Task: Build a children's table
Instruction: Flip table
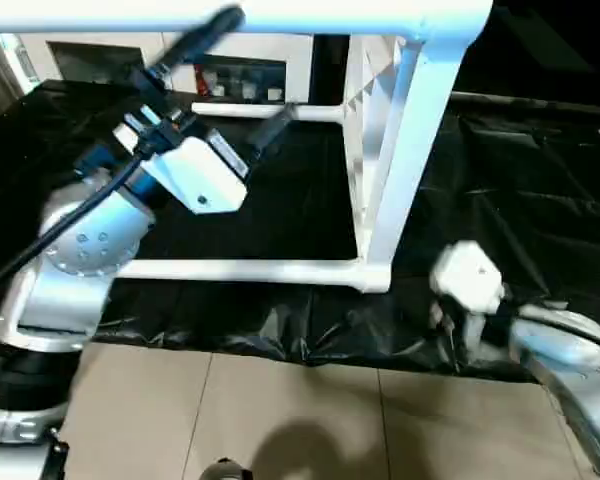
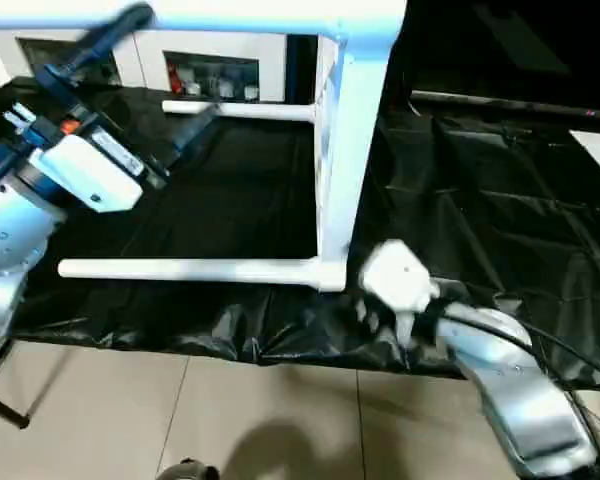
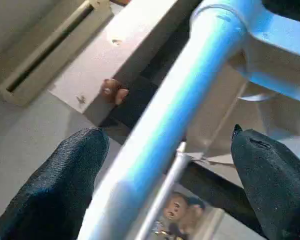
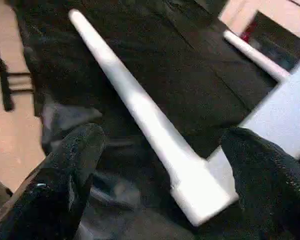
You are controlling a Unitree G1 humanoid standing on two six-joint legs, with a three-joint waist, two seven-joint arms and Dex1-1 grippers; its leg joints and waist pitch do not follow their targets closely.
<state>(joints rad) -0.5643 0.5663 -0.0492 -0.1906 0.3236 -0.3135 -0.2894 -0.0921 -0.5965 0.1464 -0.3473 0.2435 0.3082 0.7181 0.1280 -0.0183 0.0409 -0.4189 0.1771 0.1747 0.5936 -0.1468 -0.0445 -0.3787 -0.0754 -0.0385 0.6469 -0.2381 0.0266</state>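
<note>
You see beige floor tiles (image 1: 280, 420) under the bench (image 1: 540, 200), covered with wrinkled black sheet. On it the children's table (image 1: 400, 170) lies sideways. Your left claw (image 3: 165, 165) stands open around one leg (image 3: 180, 100); your right claw (image 4: 155, 170) is open, empty.

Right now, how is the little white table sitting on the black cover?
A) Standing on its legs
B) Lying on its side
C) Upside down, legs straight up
B: the tabletop stands on edge, with legs sticking out sideways over the black cover.

Head stereo pair looking down, sharing table leg (image 1: 245, 269), wrist cams close-up on legs
</note>
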